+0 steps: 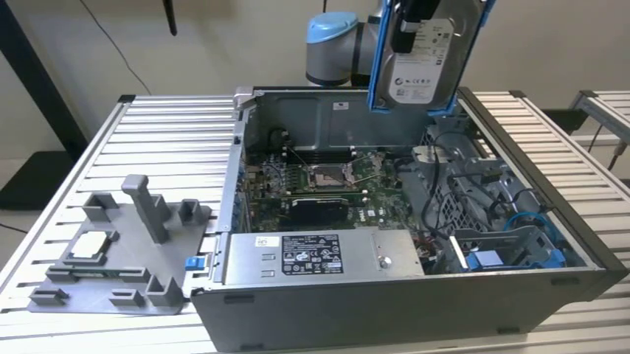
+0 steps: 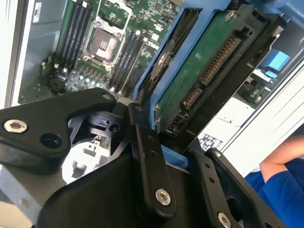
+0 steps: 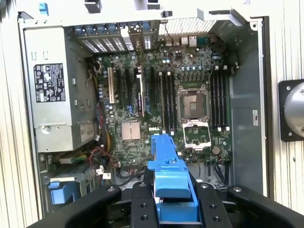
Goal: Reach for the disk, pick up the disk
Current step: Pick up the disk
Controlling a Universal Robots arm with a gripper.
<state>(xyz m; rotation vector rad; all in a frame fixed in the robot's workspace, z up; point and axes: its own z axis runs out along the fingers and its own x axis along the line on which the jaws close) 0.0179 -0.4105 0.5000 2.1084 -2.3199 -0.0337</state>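
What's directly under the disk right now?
The disk hangs in the gripper, lifted above the open computer case. Beneath it lies the motherboard with its empty CPU socket. The blue carrier covers the board area nearest the gripper.

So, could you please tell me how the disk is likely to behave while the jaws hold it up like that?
The disk looks rigid, a metal body in a blue carrier, so it probably won't flex. It's likely heavy for its size. Hanging upright above the open computer case, it would likely be damaged by a drop.

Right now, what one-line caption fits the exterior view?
Gripper holds the blue-framed disk upright above the open computer case, with a grey fixture on the slatted table.
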